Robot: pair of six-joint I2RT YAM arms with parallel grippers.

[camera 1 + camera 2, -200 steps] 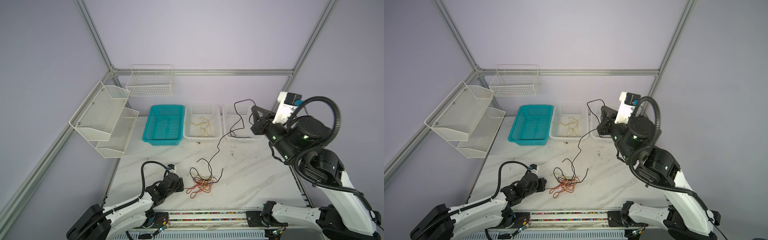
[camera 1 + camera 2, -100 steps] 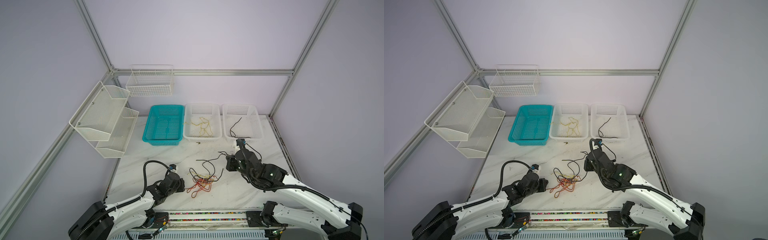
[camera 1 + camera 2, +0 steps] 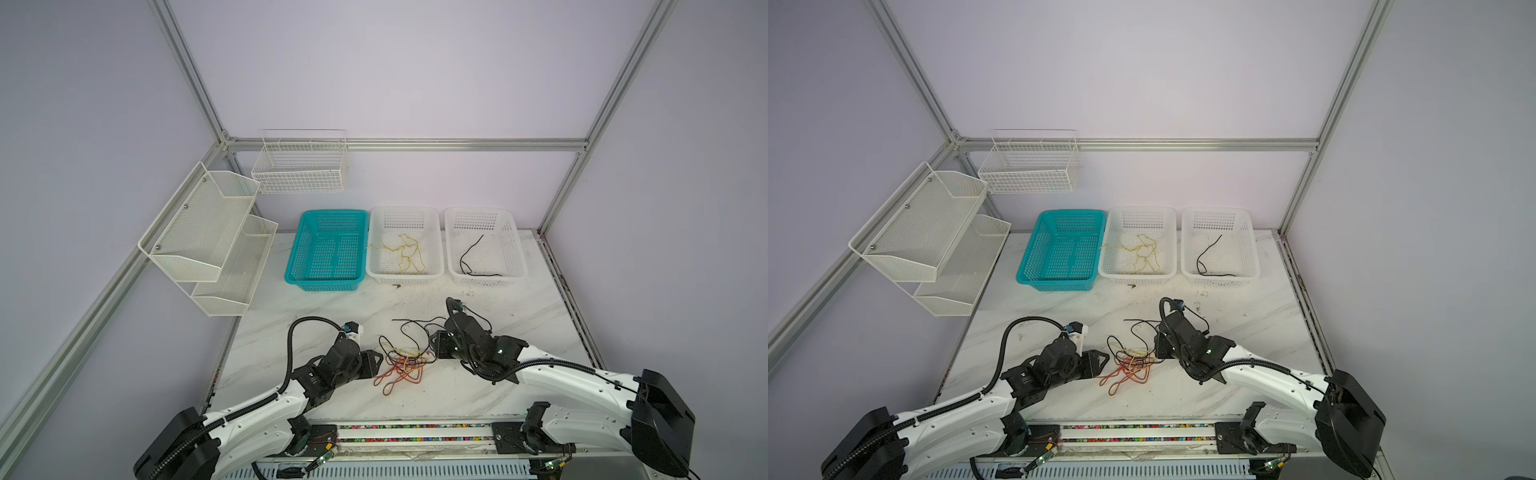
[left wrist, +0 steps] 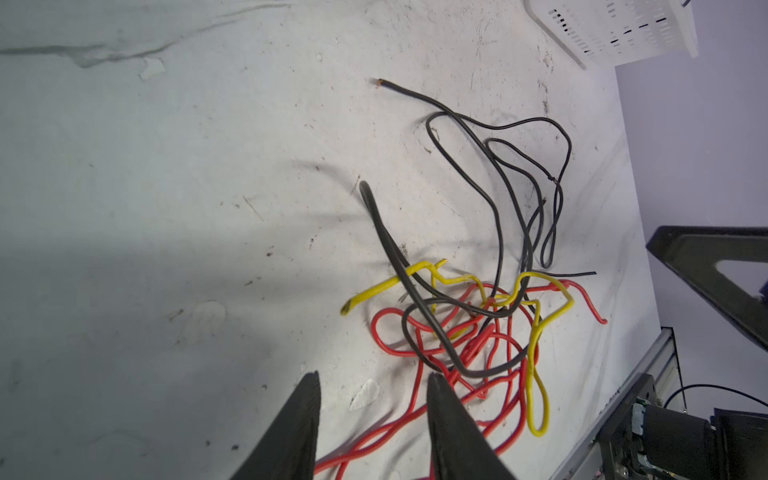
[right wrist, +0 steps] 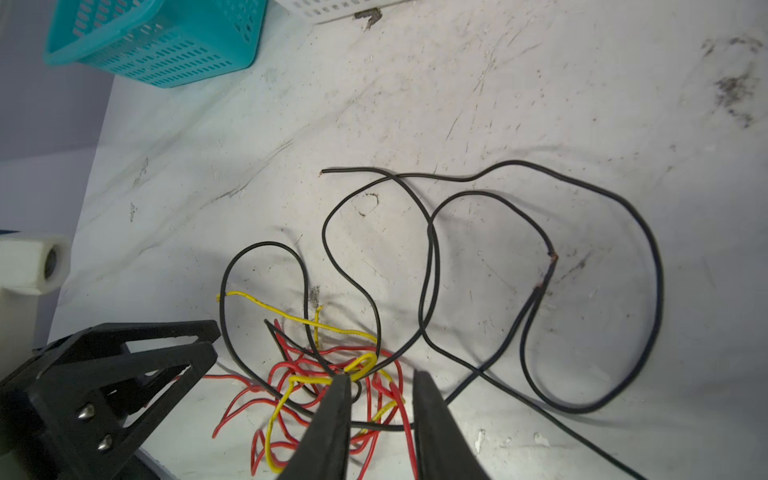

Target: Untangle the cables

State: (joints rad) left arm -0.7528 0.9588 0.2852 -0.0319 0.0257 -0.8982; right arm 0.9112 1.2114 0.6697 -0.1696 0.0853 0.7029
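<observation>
Where the cables (image 4: pixel 490 302) lie: tangled on the worktop (image 4: pixel 208 208).
Left tool (image 4: pixel 373 376): beside tangle, part-open, empty.
Right tool (image 5: pixel 382 376): over tangle, part-open, gripping nothing.
Risk: closing may pinch several strands, tightening the knot.

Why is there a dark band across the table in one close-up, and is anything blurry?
Left wrist view: a broad soft shadow crosses the table, and the black cable's raised end is out of focus. Right wrist view: the cables are sharp, with faint shadows.

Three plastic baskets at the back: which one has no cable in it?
The teal basket, leftmost of the three. The middle white basket holds yellow cable; the right white basket holds a black cable.
</observation>
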